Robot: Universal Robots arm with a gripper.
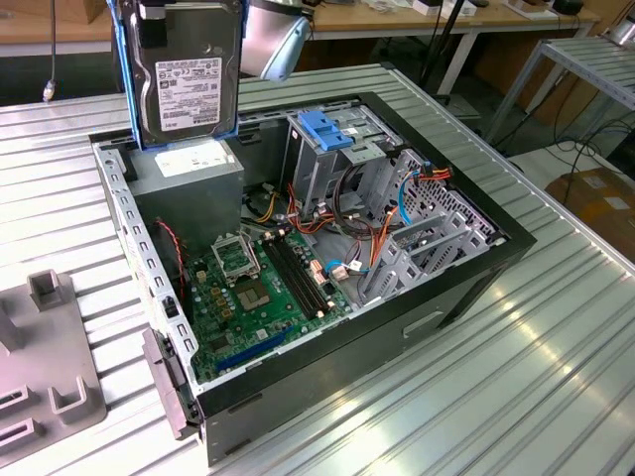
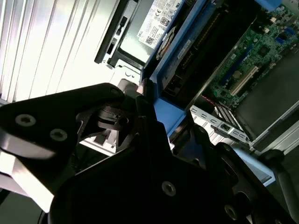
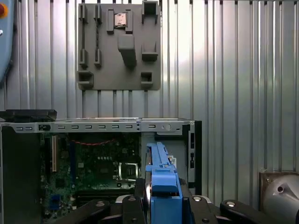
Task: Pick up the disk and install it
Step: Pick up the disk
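Ribbed metal table (image 1: 556,327) carried your open computer case (image 1: 466,288), which sat below the fingers (image 3: 139,189). Beyond them lay the grey fixture plate (image 3: 107,70). The disk (image 1: 189,74) hung upright between them, above the case's power supply (image 1: 193,174). Your gripper (image 3: 161,187) was clamped on its blue edges.

Upright disk (image 1: 189,84) above the open computer case (image 1: 298,377)

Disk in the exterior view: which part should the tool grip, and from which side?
Pinch the disk across its thin side at the top end, on the blue carrier rail, coming from above. It hangs upright over the open case, lower end free; the tool clamps it there now.
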